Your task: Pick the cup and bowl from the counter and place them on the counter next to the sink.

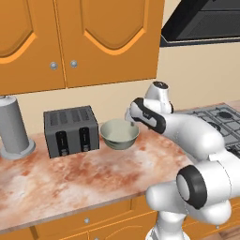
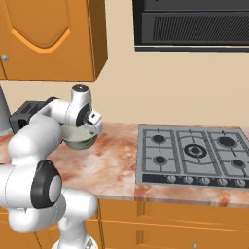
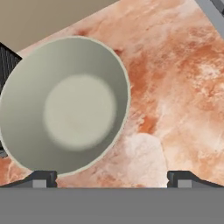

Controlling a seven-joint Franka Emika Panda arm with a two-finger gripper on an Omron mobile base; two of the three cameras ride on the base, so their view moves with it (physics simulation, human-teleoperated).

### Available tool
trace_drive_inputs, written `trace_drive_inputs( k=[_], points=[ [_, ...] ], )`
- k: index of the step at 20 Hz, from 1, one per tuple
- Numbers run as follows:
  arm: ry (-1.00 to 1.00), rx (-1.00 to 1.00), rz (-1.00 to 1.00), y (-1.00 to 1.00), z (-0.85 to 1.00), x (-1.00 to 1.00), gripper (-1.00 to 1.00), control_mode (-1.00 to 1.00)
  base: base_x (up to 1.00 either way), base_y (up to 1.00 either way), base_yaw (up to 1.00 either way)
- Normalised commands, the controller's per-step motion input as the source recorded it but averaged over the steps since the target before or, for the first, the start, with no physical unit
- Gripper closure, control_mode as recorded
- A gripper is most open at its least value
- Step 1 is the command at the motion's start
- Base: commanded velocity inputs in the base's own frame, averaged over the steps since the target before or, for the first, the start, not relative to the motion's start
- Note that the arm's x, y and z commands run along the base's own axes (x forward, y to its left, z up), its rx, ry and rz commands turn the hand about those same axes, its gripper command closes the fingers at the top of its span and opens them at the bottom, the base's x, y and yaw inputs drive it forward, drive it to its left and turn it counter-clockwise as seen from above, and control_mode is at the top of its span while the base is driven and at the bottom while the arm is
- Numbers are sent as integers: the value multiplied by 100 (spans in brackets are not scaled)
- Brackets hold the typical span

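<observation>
counter (image 1: 70, 178): reddish marble slab over orange cabinets, runs from left wall to gas stovetop (image 2: 194, 153) at right. dark toaster (image 1: 71, 130) stands toward back, grey paper towel roll on a stand well left of it. bowl (image 1: 120, 133): pale grey-green, upright on counter, just right of toaster, apart from it. gripper (image 3: 111, 177) hovers above bowl's rim on stovetop side, jaws spread to full width, nothing held; one fingertip (image 3: 41, 178) over bowl edge, other over bare counter.
</observation>
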Motion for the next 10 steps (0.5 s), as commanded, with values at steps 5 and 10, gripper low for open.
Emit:
trace_drive_inputs(
  k=[5,10],
  points=[
    [0,0,-4,0,-33,8,-100,-100,0,0,0],
    [0,0,-8,0,-47,29,-100,-100,0,0,0]
  ],
)
